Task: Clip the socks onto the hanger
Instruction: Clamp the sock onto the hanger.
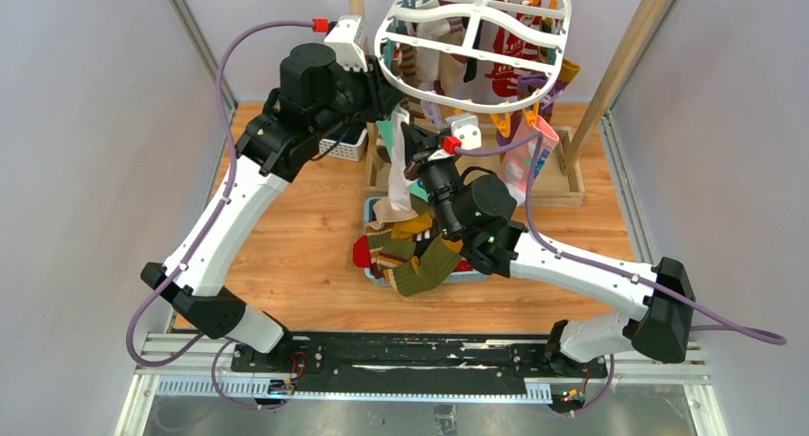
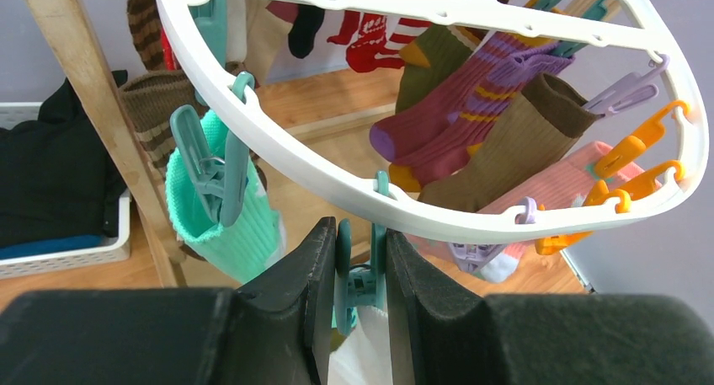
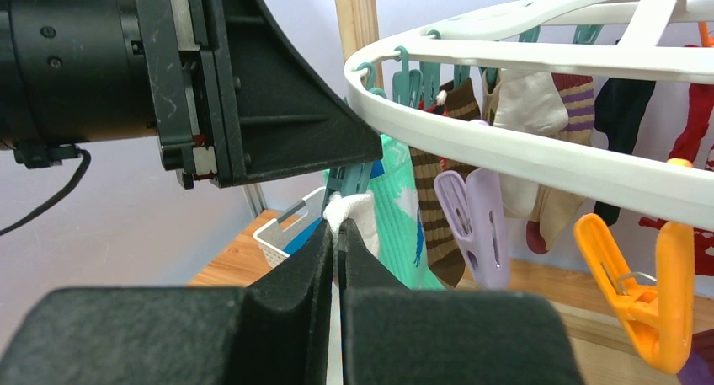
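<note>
The white oval hanger [image 1: 474, 100] hangs at the back, with several socks clipped to its rim. My left gripper [image 1: 389, 97] is shut on a teal clothespin [image 2: 360, 275] dangling from the hanger's rim [image 2: 337, 170], its fingers squeezing the pin's two handles. My right gripper [image 3: 337, 233] is shut on the top edge of a white sock [image 3: 354, 208] and holds it up at that pin's lower end. The sock also shows below the pin in the left wrist view [image 2: 362, 351]. More loose socks [image 1: 410, 255] lie heaped below in a blue basket [image 1: 370, 207].
A mint green sock [image 2: 223, 225] hangs clipped just left of the held pin. Empty purple [image 3: 471, 225] and orange [image 3: 648, 292] pins hang to the right. The wooden rack's poles [image 1: 620, 64] and base tray [image 1: 563, 183] stand behind. A white lattice basket [image 1: 348, 150] sits at back left.
</note>
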Controlling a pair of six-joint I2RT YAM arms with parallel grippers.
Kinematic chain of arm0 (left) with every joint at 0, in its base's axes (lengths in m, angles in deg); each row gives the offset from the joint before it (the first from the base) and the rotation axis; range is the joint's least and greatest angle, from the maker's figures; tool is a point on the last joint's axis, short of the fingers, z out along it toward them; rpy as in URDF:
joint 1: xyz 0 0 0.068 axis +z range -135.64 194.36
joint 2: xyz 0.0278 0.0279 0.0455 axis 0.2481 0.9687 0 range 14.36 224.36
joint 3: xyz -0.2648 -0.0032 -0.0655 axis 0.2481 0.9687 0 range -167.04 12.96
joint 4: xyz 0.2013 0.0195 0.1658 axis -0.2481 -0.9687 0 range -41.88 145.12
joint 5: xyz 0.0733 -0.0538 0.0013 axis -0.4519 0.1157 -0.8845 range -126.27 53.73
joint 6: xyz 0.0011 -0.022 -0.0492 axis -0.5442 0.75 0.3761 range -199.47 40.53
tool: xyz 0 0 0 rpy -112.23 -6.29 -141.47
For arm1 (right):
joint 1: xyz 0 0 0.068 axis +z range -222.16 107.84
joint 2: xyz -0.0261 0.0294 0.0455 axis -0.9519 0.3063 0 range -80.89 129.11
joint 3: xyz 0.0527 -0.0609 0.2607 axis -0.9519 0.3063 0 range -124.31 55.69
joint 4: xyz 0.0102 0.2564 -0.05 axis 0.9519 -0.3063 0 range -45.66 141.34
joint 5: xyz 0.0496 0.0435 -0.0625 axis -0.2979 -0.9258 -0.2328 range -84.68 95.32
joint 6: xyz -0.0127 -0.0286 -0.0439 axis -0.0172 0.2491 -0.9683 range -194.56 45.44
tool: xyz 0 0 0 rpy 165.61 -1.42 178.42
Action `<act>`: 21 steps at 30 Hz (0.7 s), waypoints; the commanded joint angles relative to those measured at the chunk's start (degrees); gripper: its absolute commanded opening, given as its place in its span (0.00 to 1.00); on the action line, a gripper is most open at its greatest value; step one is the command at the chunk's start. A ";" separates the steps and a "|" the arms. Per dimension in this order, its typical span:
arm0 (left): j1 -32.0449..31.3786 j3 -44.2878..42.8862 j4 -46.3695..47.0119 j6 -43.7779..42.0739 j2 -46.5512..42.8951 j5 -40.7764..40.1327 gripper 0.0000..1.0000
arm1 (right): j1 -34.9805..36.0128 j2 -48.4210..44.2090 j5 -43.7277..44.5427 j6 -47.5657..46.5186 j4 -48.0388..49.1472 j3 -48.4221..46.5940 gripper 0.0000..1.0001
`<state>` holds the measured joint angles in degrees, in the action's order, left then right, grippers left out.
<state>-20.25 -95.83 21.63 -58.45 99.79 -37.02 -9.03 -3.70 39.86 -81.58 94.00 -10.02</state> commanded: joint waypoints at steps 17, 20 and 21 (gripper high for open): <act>-0.46 -0.46 2.04 -1.16 -1.38 -2.85 0.62 | -0.88 -0.71 0.12 0.48 1.66 0.41 0.00; -0.46 -0.50 1.79 -1.57 -1.70 -3.49 0.64 | -0.93 -1.16 -0.35 0.93 0.64 0.57 0.00; -0.46 -0.49 1.66 -1.68 -1.87 -3.73 0.64 | -0.95 -1.39 -0.44 1.22 0.22 0.66 0.01</act>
<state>-20.29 -95.83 21.80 -59.32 99.66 -38.68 -9.03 -4.16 39.86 -81.50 94.68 -9.58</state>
